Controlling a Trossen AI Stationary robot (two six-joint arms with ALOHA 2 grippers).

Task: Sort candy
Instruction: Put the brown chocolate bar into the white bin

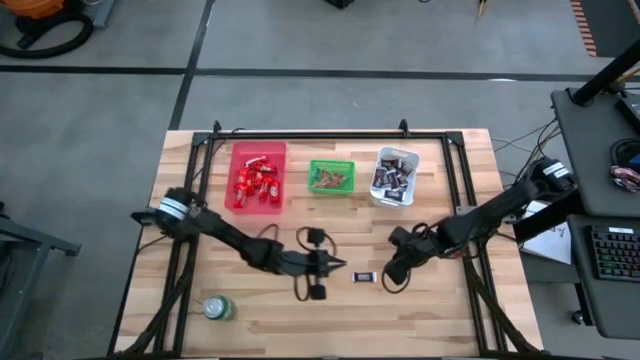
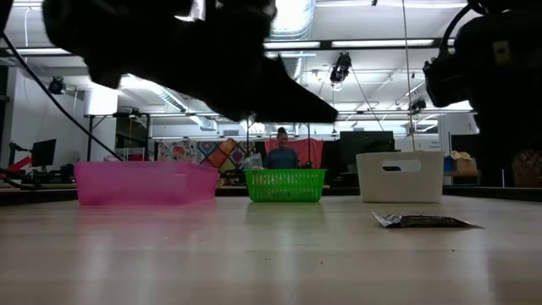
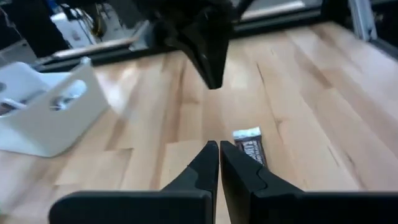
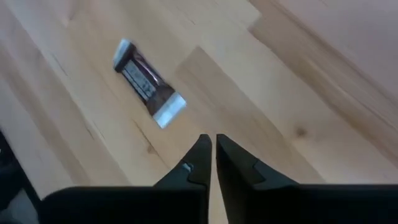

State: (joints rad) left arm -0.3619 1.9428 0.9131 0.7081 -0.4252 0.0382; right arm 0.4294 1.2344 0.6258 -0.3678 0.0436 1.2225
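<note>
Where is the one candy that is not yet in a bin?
In the high view, the loose candy lies on the bare wood near the table's middle, between the shut left gripper and the shut right gripper, touching neither.

Bright overhead light, blurred wrist views

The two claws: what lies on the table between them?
In the high view, one dark brown-and-silver candy lies on the bare wood between the left claw and the right claw, both shut and empty. Nothing else lies there.

No legible text or labels anywhere.
</note>
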